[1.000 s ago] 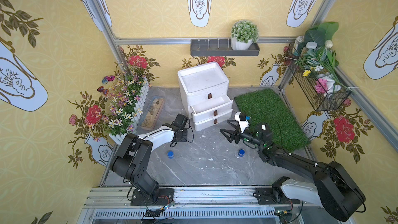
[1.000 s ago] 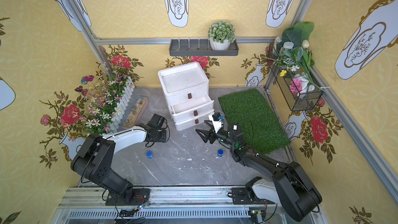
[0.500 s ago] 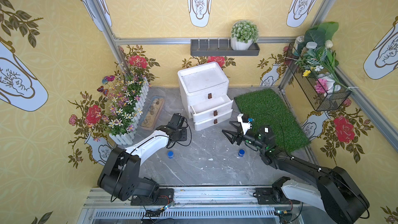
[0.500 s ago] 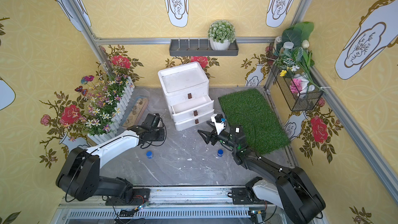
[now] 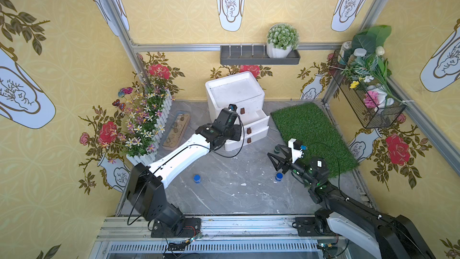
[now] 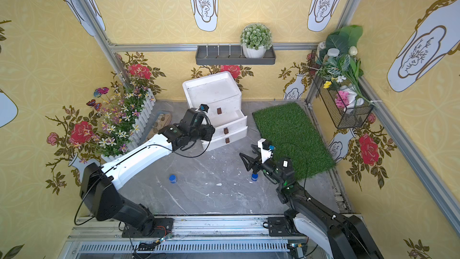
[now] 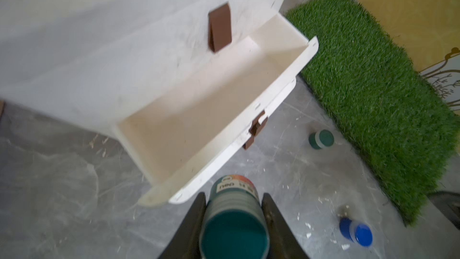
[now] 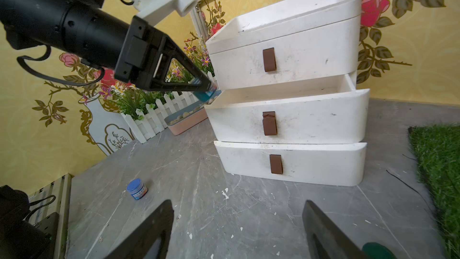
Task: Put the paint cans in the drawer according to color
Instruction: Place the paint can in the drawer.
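A green paint can [image 7: 234, 235] is clamped in the left claw [image 7: 234, 195] beside the open drawer [image 7: 199, 100], for dropping in. The right claw [image 8: 237, 204] is spread apart.

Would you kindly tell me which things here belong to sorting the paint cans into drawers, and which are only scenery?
Job: round dark green paint jar, gripped by the left hand; second dark green jar on the floor; two round blue jars; white plastic three-drawer chest, middle drawer open.
Scenery: green artificial-grass mat; white-fenced flower bed; pink pebble tray; potted plant; black wire flower basket.
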You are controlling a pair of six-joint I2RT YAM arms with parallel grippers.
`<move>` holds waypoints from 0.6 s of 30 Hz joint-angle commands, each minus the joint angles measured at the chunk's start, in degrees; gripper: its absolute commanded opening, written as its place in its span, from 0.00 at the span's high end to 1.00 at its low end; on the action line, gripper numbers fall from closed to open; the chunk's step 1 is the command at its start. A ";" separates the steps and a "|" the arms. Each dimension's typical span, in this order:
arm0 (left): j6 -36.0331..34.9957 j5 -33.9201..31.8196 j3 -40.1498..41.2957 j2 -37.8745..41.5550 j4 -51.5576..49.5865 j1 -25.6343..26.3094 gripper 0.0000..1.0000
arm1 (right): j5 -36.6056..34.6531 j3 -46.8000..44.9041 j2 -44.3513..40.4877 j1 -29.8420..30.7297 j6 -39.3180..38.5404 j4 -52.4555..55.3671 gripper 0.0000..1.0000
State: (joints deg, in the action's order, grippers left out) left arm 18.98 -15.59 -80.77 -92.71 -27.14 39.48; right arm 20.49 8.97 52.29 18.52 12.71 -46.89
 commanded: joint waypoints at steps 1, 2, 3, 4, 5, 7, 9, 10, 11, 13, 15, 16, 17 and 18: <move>-4.57 -7.03 -7.46 -6.25 -4.63 -0.02 0.70 | -0.32 -0.96 -1.39 -0.82 1.44 -3.76 0.18; -5.06 -7.58 -9.87 -7.93 -5.61 0.04 0.70 | -0.19 -1.01 -1.59 -0.98 1.52 -3.69 0.18; -5.40 -8.15 -12.02 -9.46 -6.37 0.13 0.70 | -0.03 -1.11 -1.89 -1.07 1.48 -3.59 0.18; -5.86 -9.16 -13.53 -10.48 -6.82 0.45 0.70 | 0.07 -1.15 -1.95 -1.25 1.60 -3.49 0.18; -6.12 -10.24 -14.41 -11.23 -7.05 0.66 0.69 | 0.21 -1.22 -2.15 -1.38 1.70 -3.51 0.18; -6.66 -12.30 -15.55 -12.43 -7.40 1.03 0.68 | 0.44 -1.39 -2.38 -1.61 1.79 -3.60 0.18; -6.96 -13.04 -16.06 -13.24 -7.49 1.03 0.68 | 0.66 -1.33 -2.46 -1.74 1.86 -3.64 0.18; -6.99 -13.01 -16.35 -13.69 -7.58 1.03 0.67 | 0.60 -1.33 -2.46 -1.69 1.89 -3.65 0.18; -7.03 -13.08 -16.62 -14.17 -7.81 1.03 0.67 | 0.60 -1.33 -2.37 -1.69 1.86 -3.64 0.18; -7.29 -13.86 -17.21 -15.41 -8.43 1.03 0.66 | 0.60 -1.33 -2.30 -1.78 1.95 -3.65 0.18; -7.54 -15.64 -17.85 -16.71 -8.74 1.03 0.66 | 0.60 -1.33 -2.36 -1.91 1.94 -3.69 0.18; -7.73 -16.45 -18.21 -17.38 -8.98 1.03 0.65 | 0.60 -1.32 -2.45 -1.91 1.96 -3.56 0.18; -7.89 -16.88 -18.36 -17.87 -8.78 0.95 0.64 | 0.61 -1.33 -2.46 -1.90 2.00 -3.56 0.18; -8.11 -17.30 -18.66 -18.52 -8.80 0.95 0.64 | 0.62 -1.33 -2.46 -1.91 2.00 -3.56 0.18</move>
State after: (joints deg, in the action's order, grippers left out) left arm 12.05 -30.24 -98.94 -109.95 -35.57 40.51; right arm 20.75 7.66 49.95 16.67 13.93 -47.92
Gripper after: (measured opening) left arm 0.365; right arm 0.820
